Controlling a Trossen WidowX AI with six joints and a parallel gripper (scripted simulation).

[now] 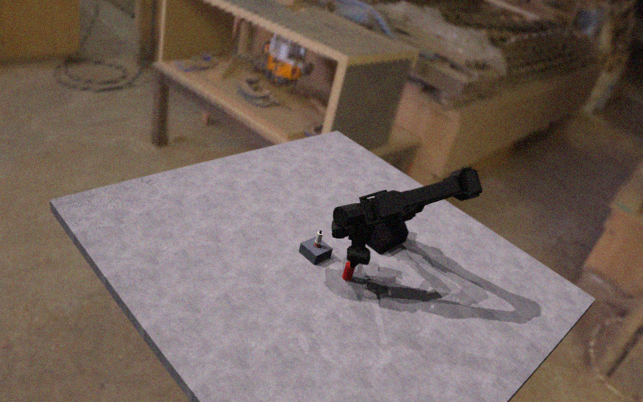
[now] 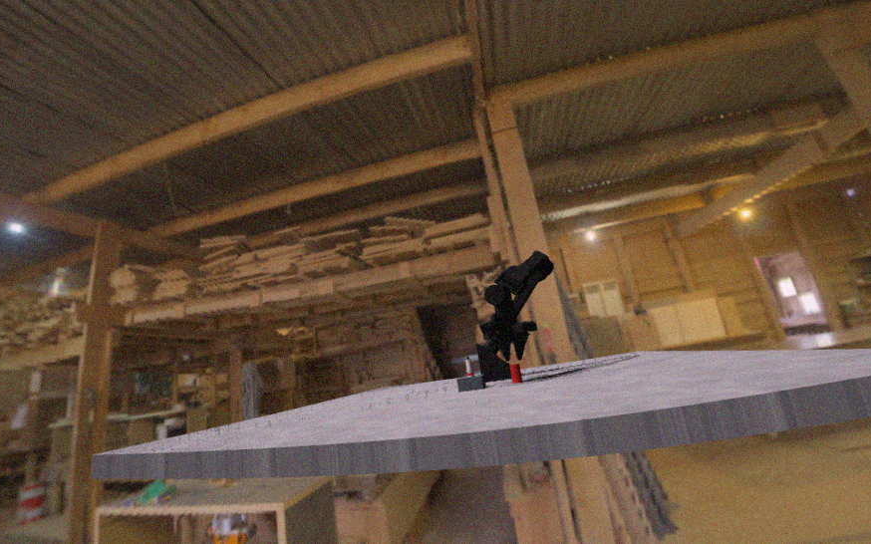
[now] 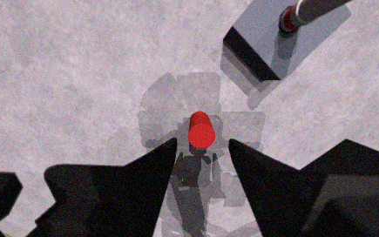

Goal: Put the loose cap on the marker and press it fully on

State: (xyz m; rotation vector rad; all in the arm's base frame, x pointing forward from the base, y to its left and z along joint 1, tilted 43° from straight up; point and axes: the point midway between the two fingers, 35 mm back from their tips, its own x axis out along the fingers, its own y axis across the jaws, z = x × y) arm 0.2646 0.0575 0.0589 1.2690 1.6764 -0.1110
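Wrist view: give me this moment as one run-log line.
phase: approach to cap | gripper: open, holds nothing, above red cap | cap: upright on table, not yet between fingers | marker: uncapped in holder block
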